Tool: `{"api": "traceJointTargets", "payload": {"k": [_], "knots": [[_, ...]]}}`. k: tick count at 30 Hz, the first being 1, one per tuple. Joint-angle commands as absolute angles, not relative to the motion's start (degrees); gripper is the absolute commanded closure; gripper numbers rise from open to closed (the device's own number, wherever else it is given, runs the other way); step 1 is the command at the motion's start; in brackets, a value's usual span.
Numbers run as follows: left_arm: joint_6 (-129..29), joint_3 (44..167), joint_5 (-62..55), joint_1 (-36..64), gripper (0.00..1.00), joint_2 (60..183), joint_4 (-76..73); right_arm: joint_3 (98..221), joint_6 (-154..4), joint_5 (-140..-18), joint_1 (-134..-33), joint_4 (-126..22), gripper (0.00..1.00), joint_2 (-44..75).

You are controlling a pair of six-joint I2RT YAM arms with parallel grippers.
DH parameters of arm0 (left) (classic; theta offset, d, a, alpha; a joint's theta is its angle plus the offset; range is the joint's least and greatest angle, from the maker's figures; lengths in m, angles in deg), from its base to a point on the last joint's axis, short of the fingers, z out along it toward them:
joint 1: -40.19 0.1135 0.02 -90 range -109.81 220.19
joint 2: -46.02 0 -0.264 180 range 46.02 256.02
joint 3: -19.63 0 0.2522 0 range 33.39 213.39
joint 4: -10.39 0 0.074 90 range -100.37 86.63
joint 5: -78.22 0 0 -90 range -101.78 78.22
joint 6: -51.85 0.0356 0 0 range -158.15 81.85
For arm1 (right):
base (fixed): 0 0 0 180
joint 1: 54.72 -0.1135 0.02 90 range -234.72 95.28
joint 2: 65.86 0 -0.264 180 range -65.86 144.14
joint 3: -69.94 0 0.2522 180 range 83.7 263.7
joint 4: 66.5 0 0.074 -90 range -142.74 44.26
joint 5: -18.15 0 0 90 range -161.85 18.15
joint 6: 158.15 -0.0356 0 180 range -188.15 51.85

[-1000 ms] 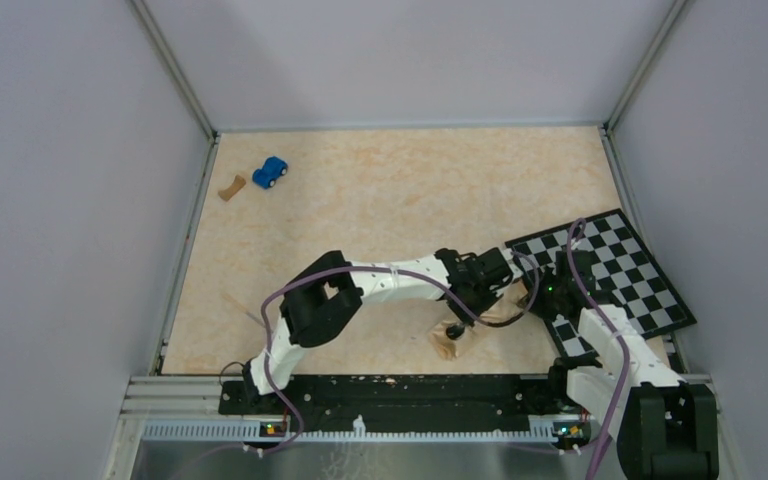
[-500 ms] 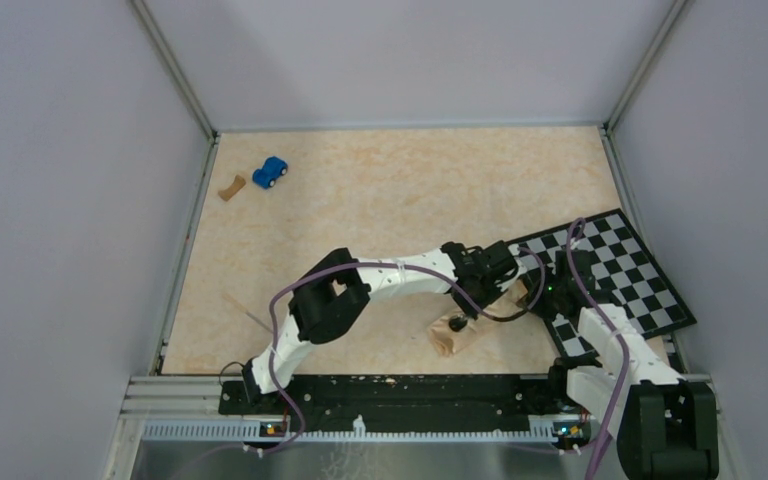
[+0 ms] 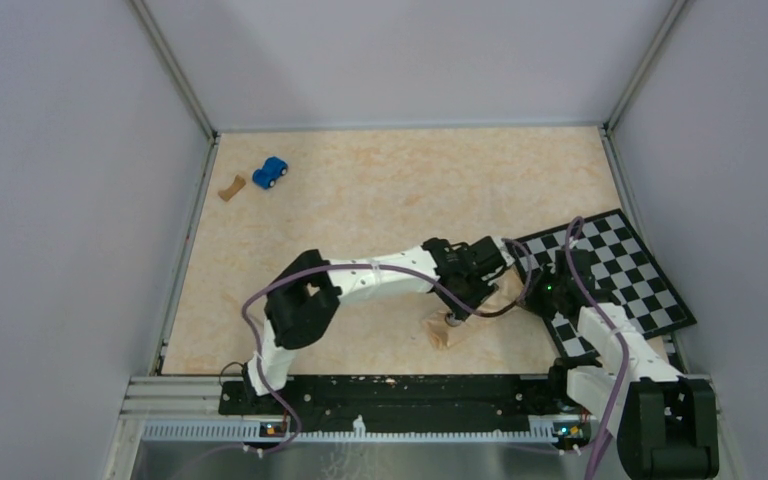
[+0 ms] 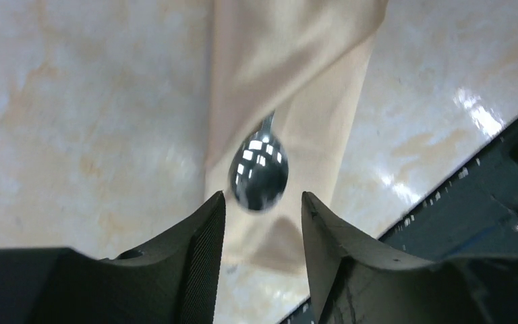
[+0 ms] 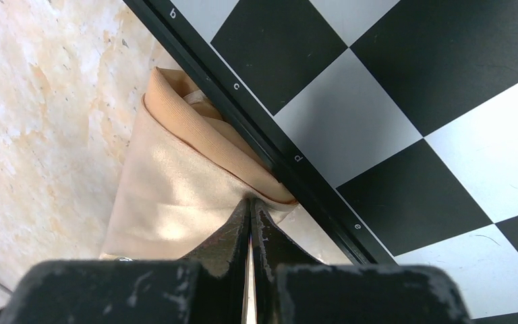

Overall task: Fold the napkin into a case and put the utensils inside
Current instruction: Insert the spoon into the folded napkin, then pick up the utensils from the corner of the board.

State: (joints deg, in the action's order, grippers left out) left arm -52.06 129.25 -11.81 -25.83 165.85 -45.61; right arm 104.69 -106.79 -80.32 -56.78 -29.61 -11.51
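**Item: napkin (image 4: 276, 67).** It is folded into a narrow pouch and laid on the table (image 3: 360, 190) near the front edge. One end is set against the black border of the checkerboard (image 5: 391, 101). This placement is judged to brace the pouch so that it is not pushed along while being filled.

**Item: spoon (image 4: 258, 172).** The handle is tucked inside the pouch and only the shiny bowl is left showing at the open end. It is judged to be seated, or nearly so. No other utensil can be made out.

**Item: left gripper (image 4: 263, 198).** The jaws are parted, with the spoon bowl just ahead of the gap and touched by neither finger, so the spoon is taken as released. The arm is stretched rightward from its base with the elbow raised, and the wrist is tipped down over the pouch's near end.

**Item: right gripper (image 5: 250, 202).** The jaws are clenched tight and their tips are pressed to the pouch's rim beside the board, apparently to pin it down. Whether a layer of cloth is caught between them cannot be told. The arm is reached a short way forward, with the wrist over the board's near-left edge.

**Unrelated items:** a blue toy car (image 3: 270, 172) and a brown scrap (image 3: 230, 187) are left at the far left corner, well apart from the work.
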Motion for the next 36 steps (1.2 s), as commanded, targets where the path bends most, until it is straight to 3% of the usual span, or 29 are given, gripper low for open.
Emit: {"api": "traceJointTargets", "payload": {"k": [1, 6, 7, 8, 15, 19, 28, 36], "knots": [[-58.81, 122.08, -14.86, -24.70, 0.48, 148.75, -45.74, 104.57, -105.69, -81.04, -56.56, -31.28, 1.00, -10.51], [-66.50, 108.91, -15.01, -17.25, 0.42, 134.13, -44.80, 104.62, -105.46, -81.83, -56.55, -31.56, 1.00, -10.57], [-68.60, 105.96, -15.55, -14.80, 0.10, 131.07, -45.18, 104.81, -105.30, -81.91, -56.53, -31.36, 1.00, -10.65], [-71.06, 103.12, -16.46, -11.74, 0.02, 127.42, -45.73, 104.99, -105.19, -81.97, -56.56, -31.22, 1.00, -10.72], [-83.19, 88.40, -32.25, 16.04, 0.01, 102.89, -56.58, 104.82, -104.66, -83.85, -56.56, -31.62, 0.95, -11.45], [-80.87, 84.46, -36.44, 36.12, 0.01, 94.65, -58.93, 104.61, -104.55, -84.49, -56.56, -31.88, 0.94, -12.07], [-88.69, 79.94, -33.94, 68.30, 0.01, 98.31, -58.63, 104.58, -104.07, -86.52, -56.56, -32.21, 0.94, -11.67], [-94.70, 74.21, -38.71, 80.41, 0.01, 97.71, -56.99, 104.81, -103.16, -88.66, -56.51, -33.21, 0.95, -9.78]]}}
